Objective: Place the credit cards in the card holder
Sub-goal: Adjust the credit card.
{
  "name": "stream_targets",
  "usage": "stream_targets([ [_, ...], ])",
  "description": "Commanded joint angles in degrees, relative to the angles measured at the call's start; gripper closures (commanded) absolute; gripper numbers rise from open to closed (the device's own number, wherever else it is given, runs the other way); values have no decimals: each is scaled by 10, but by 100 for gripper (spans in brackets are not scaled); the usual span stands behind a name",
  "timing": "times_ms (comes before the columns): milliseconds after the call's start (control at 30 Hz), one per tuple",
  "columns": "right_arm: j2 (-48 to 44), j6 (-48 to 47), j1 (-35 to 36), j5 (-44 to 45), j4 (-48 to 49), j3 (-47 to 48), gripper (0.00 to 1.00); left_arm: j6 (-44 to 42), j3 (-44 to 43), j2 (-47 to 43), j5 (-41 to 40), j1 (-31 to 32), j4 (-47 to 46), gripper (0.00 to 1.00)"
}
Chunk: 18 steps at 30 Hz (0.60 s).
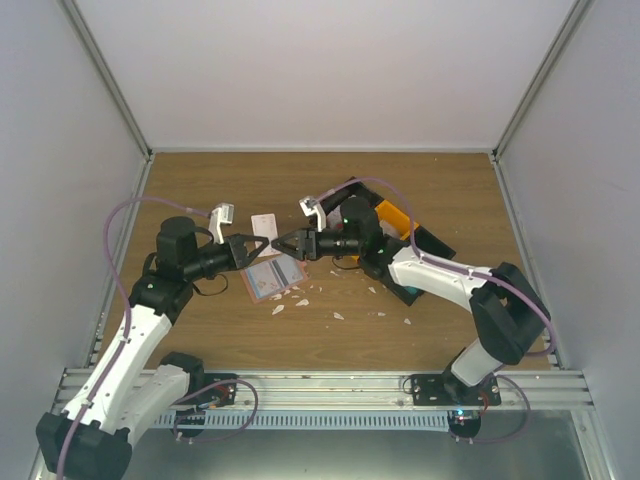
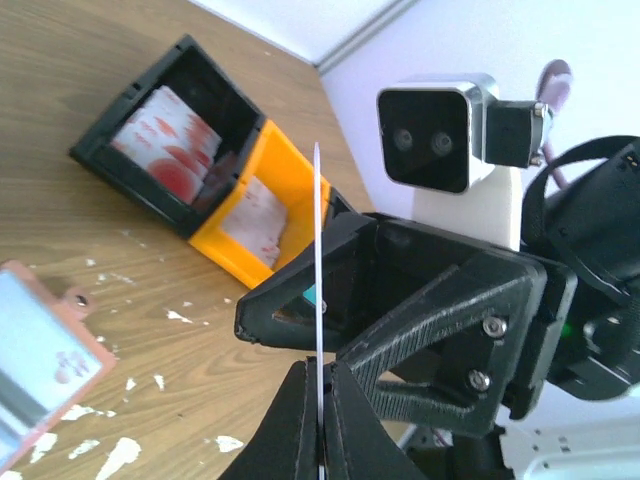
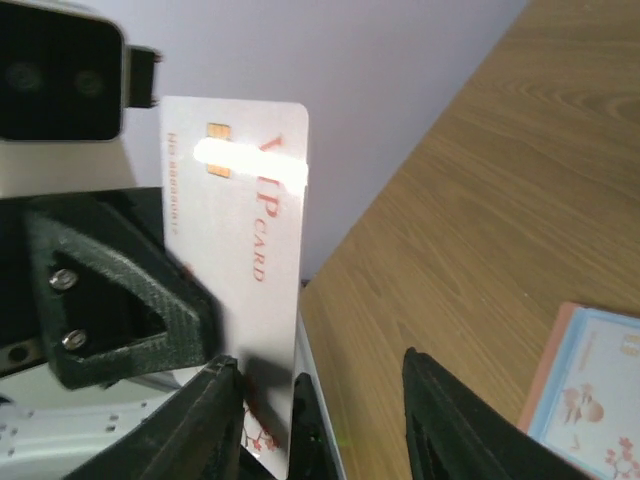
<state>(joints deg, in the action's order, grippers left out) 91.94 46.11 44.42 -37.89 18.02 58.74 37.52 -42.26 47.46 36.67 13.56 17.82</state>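
A white credit card (image 3: 240,230) with red "VIP CARD" lettering stands upright above the table, my left gripper (image 2: 320,366) shut on its lower edge. From the left wrist it shows edge-on as a thin white line (image 2: 317,250). My right gripper (image 3: 320,362) faces it nose to nose, open, with the card's bottom corner between its jaws, close to the left finger (image 3: 215,420). The card holder (image 1: 272,277) lies open on the wood just below both grippers, salmon-pink rim, light blue inside. From above, the left gripper (image 1: 260,247) and right gripper (image 1: 282,245) nearly meet.
A black bin (image 2: 170,120) holds red-and-white cards and an orange bin (image 2: 255,215) holds pale ones; both sit behind the right arm (image 1: 440,275). Small white scraps (image 1: 300,300) litter the wood near the holder. Grey walls enclose the table.
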Motion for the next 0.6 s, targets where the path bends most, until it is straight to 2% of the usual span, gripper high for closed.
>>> stream_targets([
  [0, -22, 49, -15, -73, 133, -35, 61, 27, -13, -2, 77, 0, -46, 100],
  [133, -24, 82, -16, -122, 203, -54, 82, 40, -11, -2, 92, -1, -58, 100],
  [267, -36, 80, -22, -116, 198, -63, 99, 39, -12, -2, 86, -3, -55, 96],
  [433, -53, 54, -31, -118, 165, -64, 100, 36, -6, -8, 72, -6, -45, 79],
  [567, -56, 34, -36, -145, 128, -57, 99, 32, -4, -6, 66, -13, -47, 78],
])
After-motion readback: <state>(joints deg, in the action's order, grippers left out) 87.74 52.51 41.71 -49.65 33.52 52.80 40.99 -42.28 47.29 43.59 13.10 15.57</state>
